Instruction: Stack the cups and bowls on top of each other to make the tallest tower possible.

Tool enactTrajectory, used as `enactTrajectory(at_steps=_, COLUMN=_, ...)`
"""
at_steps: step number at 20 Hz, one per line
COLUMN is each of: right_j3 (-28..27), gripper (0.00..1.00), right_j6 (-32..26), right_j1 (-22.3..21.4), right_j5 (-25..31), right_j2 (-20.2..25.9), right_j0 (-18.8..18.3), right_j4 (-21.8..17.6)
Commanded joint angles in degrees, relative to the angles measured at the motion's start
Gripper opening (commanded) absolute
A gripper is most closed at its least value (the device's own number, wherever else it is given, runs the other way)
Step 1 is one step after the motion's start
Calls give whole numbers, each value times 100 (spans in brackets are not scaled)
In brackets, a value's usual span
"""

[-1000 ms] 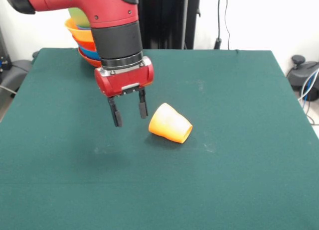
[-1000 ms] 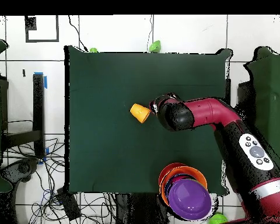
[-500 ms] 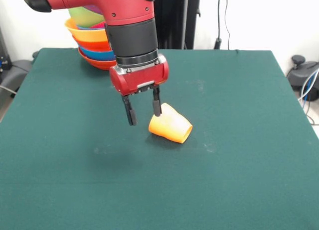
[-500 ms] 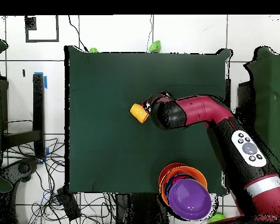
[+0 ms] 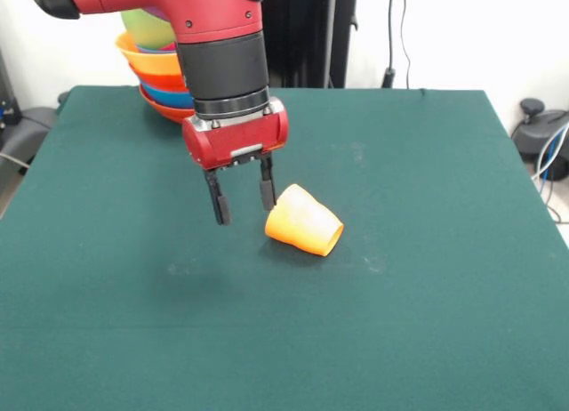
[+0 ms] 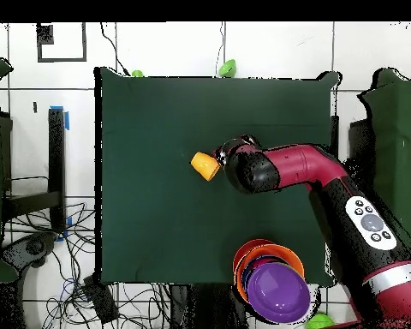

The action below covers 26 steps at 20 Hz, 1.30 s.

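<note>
The small orange cup (image 5: 304, 221) lies on its side on the green table (image 5: 427, 278), its mouth turned toward the front right. My gripper (image 5: 242, 197) hangs open and empty just left of the cup, fingertips well above the cloth and the right finger (image 5: 267, 187) close to the cup's base. The tower (image 5: 160, 73) of nested bowls stands at the table's back left corner: red-orange, blue, red-orange and orange, with a green bowl and then a purple one on top. From overhead the cup (image 6: 205, 165) sits beside the arm's wrist (image 6: 247, 168), and a purple bowl (image 6: 279, 291) shows in the tower.
Cables and a black stand rise behind the table's far edge (image 5: 356, 89). In the overhead view small green objects (image 6: 229, 66) lie just off the table's edge, and another one (image 6: 318, 321) lies by the tower.
The gripper swung right toward the cup, then drew back slightly left. It stays open. The cup has not moved.
</note>
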Motion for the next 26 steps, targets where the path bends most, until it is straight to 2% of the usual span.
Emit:
enactTrajectory(at_steps=1, right_j3=224, gripper=100, right_j6=308, right_j1=287, right_j5=-204, right_j2=-428, right_j0=60, right_j4=-146)
enactTrajectory(at_steps=5, right_j3=426, gripper=100, right_j6=354, right_j1=195, right_j5=-120, right_j2=-559, right_j0=55, right_j4=-106)
enactTrajectory(at_steps=11, right_j3=1181, gripper=100, right_j6=1262, right_j1=-468, right_j5=-518, right_j2=-1120, right_j0=384, right_j4=-90)
enactTrajectory(at_steps=20, right_j3=1513, gripper=100, right_j6=1851, right_j1=-572, right_j5=-1224, right_j2=-1765, right_j0=974, right_j4=7)
enactTrajectory(at_steps=24, right_j3=1449, gripper=100, right_j6=2048, right_j1=-439, right_j5=-1668, right_j2=-1961, right_j0=1219, right_j4=28)
enactTrajectory(at_steps=26, right_j3=1299, gripper=100, right_j6=2131, right_j1=-241, right_j5=-1945, right_j2=-2039, right_j0=1333, right_j4=13)
